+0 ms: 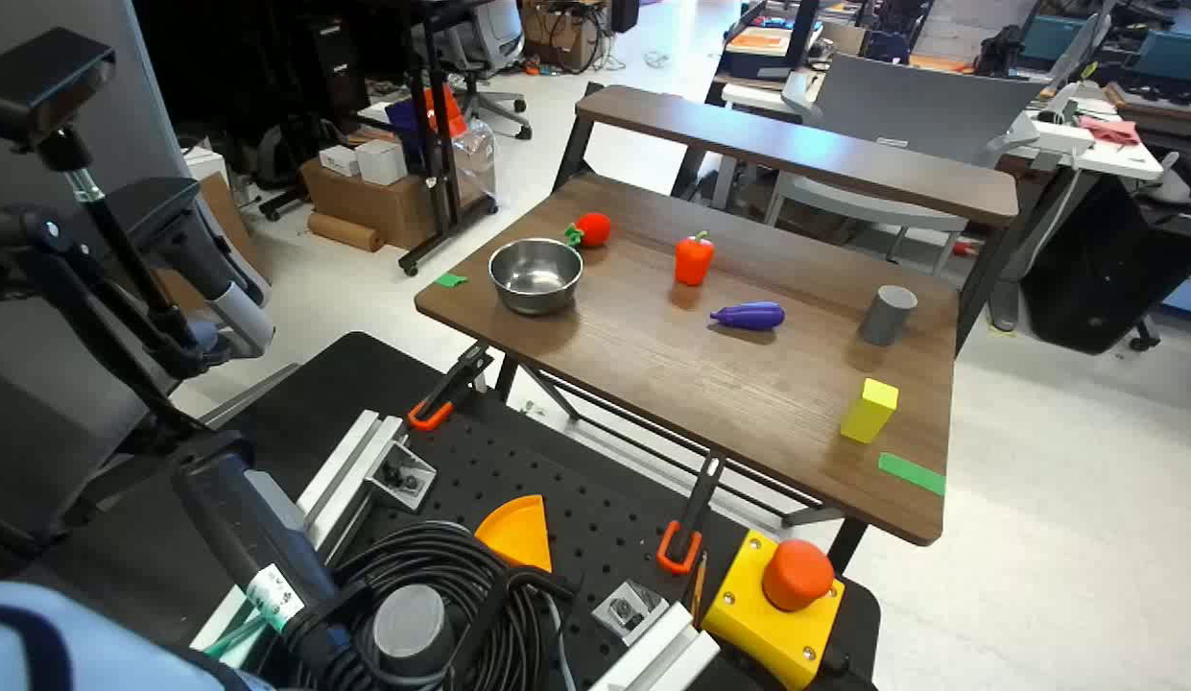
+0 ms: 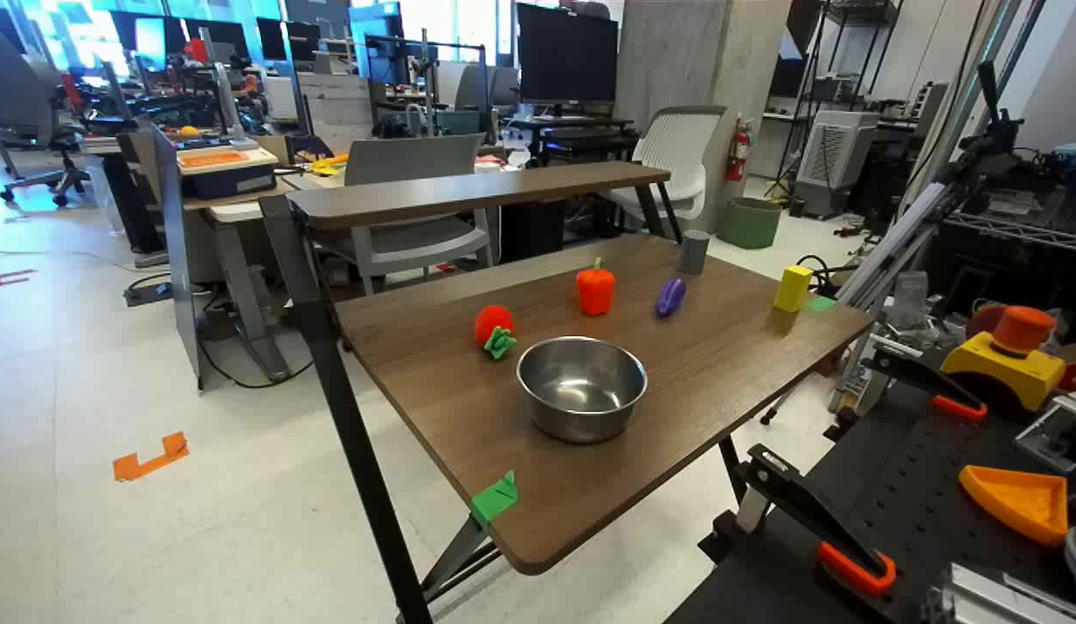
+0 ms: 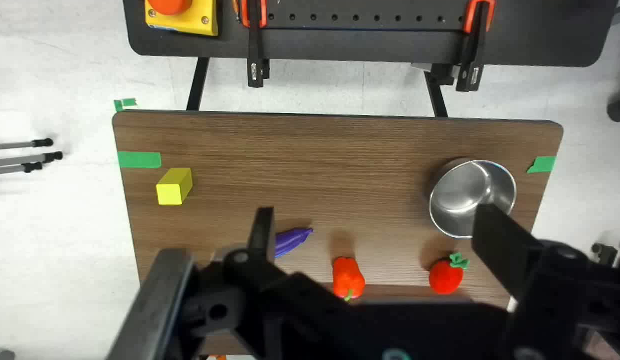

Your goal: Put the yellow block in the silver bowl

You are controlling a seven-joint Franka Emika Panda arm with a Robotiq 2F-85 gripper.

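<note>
The yellow block (image 1: 869,411) stands upright on the brown table near a green tape strip; it also shows in an exterior view (image 2: 793,289) and at the left of the wrist view (image 3: 174,186). The silver bowl (image 1: 535,276) sits upright near the opposite end of the table, also in an exterior view (image 2: 581,389) and at the right of the wrist view (image 3: 472,199). Its inside shows no object. My gripper (image 3: 374,209) is wide open and empty, high above the table. Its right finger covers part of the bowl's rim in the wrist view. The gripper is at the top edge of one exterior view and outside the other.
A tomato (image 1: 592,229), a red pepper (image 1: 693,259), a purple eggplant (image 1: 749,316) and a grey cup (image 1: 888,315) stand or lie on the table. A raised shelf (image 1: 797,149) runs along one long edge. Clamps (image 1: 691,513) and an emergency stop (image 1: 782,600) are on the black base.
</note>
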